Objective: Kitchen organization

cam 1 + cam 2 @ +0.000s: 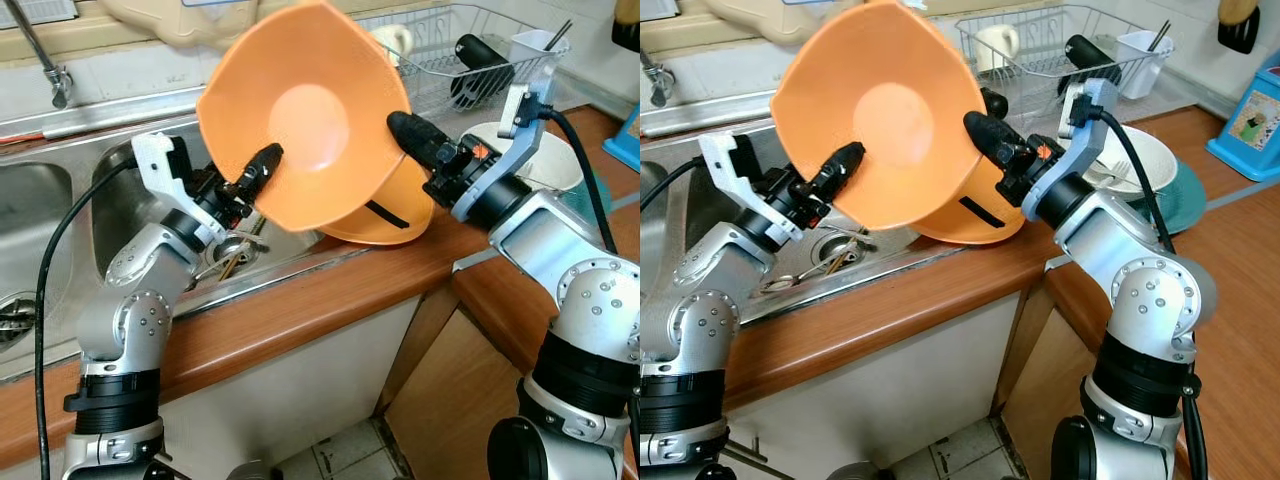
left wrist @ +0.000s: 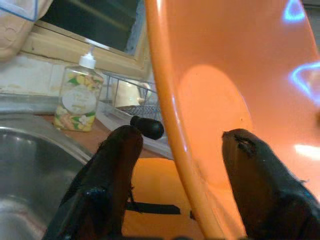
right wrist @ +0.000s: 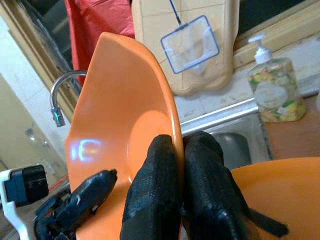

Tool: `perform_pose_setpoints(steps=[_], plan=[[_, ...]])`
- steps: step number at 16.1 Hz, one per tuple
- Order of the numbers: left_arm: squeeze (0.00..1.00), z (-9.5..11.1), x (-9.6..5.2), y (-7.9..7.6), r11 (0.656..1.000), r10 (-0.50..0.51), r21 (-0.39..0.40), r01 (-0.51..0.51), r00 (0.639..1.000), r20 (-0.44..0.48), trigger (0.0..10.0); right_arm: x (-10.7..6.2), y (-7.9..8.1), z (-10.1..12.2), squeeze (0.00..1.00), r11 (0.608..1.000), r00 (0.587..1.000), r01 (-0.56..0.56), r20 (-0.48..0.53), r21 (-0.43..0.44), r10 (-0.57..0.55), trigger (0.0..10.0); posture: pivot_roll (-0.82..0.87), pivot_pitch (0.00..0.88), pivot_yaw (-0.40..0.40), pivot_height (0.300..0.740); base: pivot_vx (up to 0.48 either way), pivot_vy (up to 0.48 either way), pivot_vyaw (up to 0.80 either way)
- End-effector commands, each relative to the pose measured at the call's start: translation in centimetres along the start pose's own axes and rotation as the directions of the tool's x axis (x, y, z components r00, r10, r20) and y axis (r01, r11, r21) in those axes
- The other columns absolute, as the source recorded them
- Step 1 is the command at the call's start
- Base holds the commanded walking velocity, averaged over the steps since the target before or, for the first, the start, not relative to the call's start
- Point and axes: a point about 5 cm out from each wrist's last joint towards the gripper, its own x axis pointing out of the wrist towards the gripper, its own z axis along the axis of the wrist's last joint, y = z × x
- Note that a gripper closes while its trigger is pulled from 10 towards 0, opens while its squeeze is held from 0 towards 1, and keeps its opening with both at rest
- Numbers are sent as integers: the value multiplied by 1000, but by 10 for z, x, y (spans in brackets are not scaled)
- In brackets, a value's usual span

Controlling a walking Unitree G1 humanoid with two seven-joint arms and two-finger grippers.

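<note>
A large orange basin (image 1: 305, 125) is held tilted in the air above the front edge of a wooden bench (image 1: 300, 310), its open side facing the camera. The right pincer (image 3: 181, 150), at the basin's three o'clock, has its two black fingers pressed together on the rim, one inside and one outside. The left pincer (image 2: 180, 150), at about eight o'clock, straddles the opposite rim with its fingers spread, one on each side, not visibly clamping.

Just behind, a second orange basin (image 1: 395, 215) rests on the bench. To its left lie a steel sink (image 1: 50, 210) with cutlery (image 1: 815, 265) near the drain. Farther back, at one o'clock, stand a white bowl (image 1: 1150, 160) and a wire dish rack (image 1: 1060, 50).

The risk, as I judge it, is that only one pincer truly grips; the wide basin could pivot or slip off and fall onto the lower basin or into the sink.

The wrist views add a soap dispenser (image 3: 274, 85) at the window ledge and a tap (image 3: 60, 95), and they show the finger contact that the head views leave unclear.
</note>
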Motion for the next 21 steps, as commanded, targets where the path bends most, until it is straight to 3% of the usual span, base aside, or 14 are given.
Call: perform_pose_setpoints(steps=[1,15,21], plan=[[0,0,-3,1,1000,6,-20,-6,1000,-2,0,0,8,5,0,999,999,-39,26,-11,39,0,-69,0,54,740,0,0,0],[0,2,-3,0,996,1,-87,2,1000,28,0,-1,2,5,0,1000,999,11,34,-4,-11,0,-71,0,57,740,0,0,0],[0,-5,-4,7,997,47,-65,-50,998,-45,0,0,3,3,0,999,1000,13,14,-48,-13,0,-69,0,57,740,0,0,0]])
